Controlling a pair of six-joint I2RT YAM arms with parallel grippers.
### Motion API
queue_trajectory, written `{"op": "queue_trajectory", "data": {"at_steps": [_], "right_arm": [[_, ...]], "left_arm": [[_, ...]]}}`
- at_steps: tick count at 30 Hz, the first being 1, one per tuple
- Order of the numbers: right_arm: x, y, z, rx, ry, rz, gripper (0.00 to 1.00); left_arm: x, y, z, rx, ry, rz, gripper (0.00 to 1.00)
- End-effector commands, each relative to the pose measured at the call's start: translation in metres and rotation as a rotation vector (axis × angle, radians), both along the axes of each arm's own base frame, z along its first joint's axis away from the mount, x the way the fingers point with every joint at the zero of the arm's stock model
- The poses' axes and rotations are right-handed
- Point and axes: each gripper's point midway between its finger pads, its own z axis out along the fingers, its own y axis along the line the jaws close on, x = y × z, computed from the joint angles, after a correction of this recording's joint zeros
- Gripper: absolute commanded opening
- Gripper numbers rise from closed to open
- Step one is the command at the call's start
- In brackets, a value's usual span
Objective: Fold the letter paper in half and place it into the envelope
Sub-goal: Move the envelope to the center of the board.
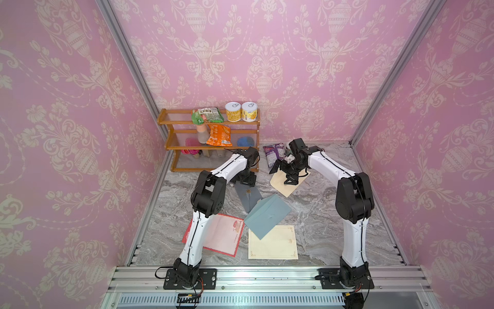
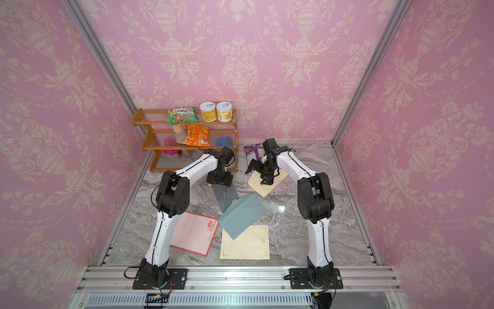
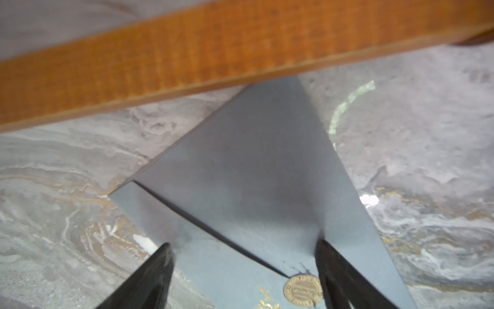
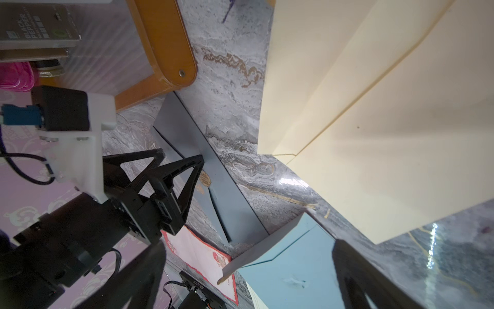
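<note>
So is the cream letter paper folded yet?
Spread, not folded: the cream letter paper lies flat as a full sheet, the blue envelope overlapping one corner.

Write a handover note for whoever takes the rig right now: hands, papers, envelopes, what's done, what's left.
Left hand: open, empty, over the grey envelope by the shelf.
Right hand: open, empty, over the cream envelope.
Pink letter paper and cream letter paper lie flat, unfolded, side by side; the blue envelope overlaps the cream letter paper's corner.
Done: no fold yet; both sheets lie outside the envelopes.
Left: fold one sheet in half, slide it into an envelope.
</note>
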Motion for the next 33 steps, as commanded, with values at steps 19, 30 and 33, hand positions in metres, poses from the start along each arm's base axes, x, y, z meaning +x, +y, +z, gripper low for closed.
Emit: {"op": "queue_trajectory", "data": {"at_steps": [19,30,33], "right_arm": [[0.006,0.001,0.013,0.014,-0.012,0.035,1.00],[0.004,0.004,0.013,0.035,-0.005,0.039,1.00],[0.004,0.004,0.014,0.037,-0.003,0.036,1.00]], "left_arm": [[-0.032,0.177,0.009,0.166,-0.013,0.488,0.86],[-0.038,0.130,0.020,0.007,-0.045,0.127,0.93],[-0.046,0.126,0.015,-0.015,-0.016,0.049,0.93]]}}
